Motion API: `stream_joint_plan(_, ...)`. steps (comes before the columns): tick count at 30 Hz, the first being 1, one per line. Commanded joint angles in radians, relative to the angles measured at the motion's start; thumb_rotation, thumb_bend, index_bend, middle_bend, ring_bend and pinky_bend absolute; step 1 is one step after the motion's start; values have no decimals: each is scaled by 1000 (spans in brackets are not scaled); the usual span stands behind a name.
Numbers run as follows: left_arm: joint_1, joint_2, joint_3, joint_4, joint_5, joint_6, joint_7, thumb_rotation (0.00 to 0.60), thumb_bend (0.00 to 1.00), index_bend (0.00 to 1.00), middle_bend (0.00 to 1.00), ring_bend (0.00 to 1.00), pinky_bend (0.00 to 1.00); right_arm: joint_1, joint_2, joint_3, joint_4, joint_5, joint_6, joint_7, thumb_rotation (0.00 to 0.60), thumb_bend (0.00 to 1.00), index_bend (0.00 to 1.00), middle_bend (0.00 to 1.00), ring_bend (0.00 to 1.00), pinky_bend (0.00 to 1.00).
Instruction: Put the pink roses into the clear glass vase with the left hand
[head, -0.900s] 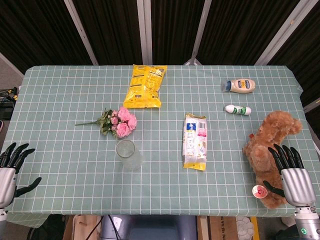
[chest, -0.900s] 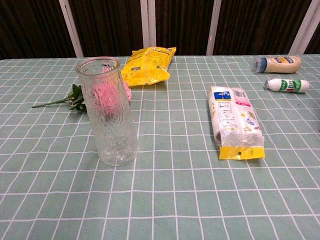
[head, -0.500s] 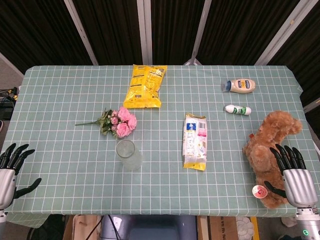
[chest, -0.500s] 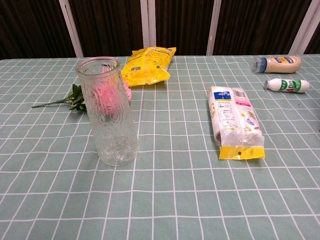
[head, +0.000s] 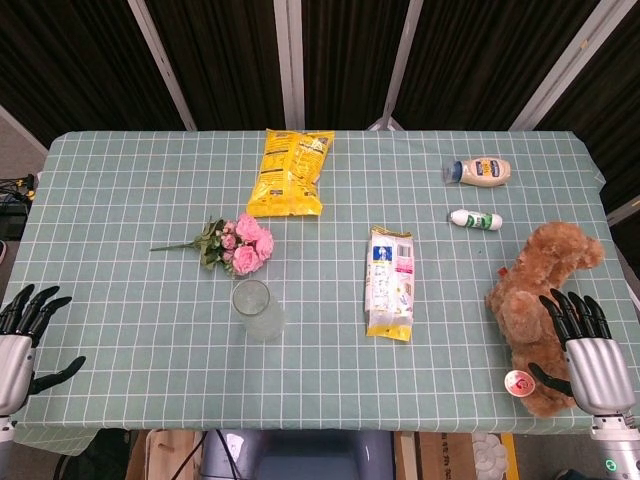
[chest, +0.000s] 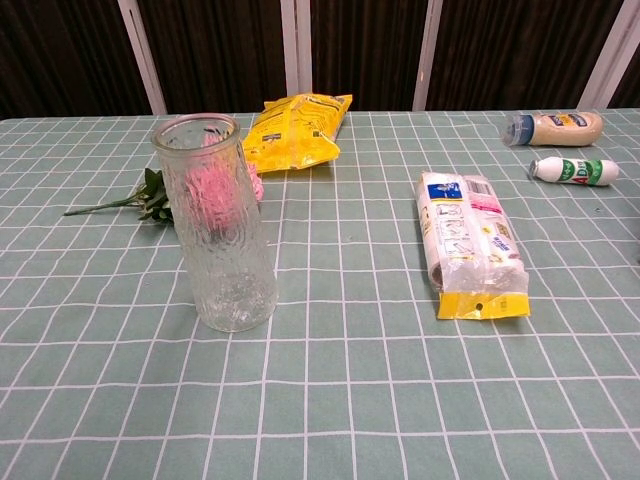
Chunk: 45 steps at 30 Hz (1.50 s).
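Pink roses (head: 243, 243) lying flat centre-left, clear glass vase (head: 256, 310) upright just below, left hand (head: 20, 340) bottom-left corner, fingers apart, holding nothing, right hand (head: 585, 352) bottom-right, fingers spread over teddy bear (head: 538, 300).

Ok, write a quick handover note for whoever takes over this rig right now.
Left hand: open, holding nothing, at the near left table edge.
Right hand: open, fingers spread, over the brown plush toy at the near right.
Pink roses: lying flat on the table, stem pointing left, just behind the clear glass vase.
Vase: upright and empty.
Done: nothing yet.
Left: reach with the left hand, grasp the roses, lift them and put them stem-first into the vase.
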Motion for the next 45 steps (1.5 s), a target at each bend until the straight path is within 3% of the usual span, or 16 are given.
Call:
stream_joint_plan(1, -39, -1, -6, 10, -44, -90, 56, 600, 176, 207, 97, 22, 122, -1, 4, -4, -4, -5, 0, 5, 600, 169, 124, 90, 11, 0)
stream_joint_plan(15, -253, -10, -162, -5, -296, -374, 144, 600, 171, 181, 97, 20, 118, 9, -9, 10, 0, 41, -32, 5, 600, 169, 124, 90, 11, 0)
stream_joint_plan(20, -316, -40, -189, 27, -382, -437, 233, 600, 154, 179, 96, 8, 118, 4, -6, 12, -6, 40, -20, 4, 600, 169, 123, 90, 10, 0)
stream_joint_plan(36, -496, -240, -257, 162, -515, -493, 374, 600, 150, 175, 101, 7, 118, -1, -4, 16, -11, 44, -13, 3, 600, 169, 124, 90, 10, 0)
stream_joint_plan(45, -570, -324, -257, 249, -581, -521, 439, 600, 151, 170, 100, 7, 118, -1, -7, 22, -7, 60, -18, -5, 600, 169, 124, 90, 10, 0)
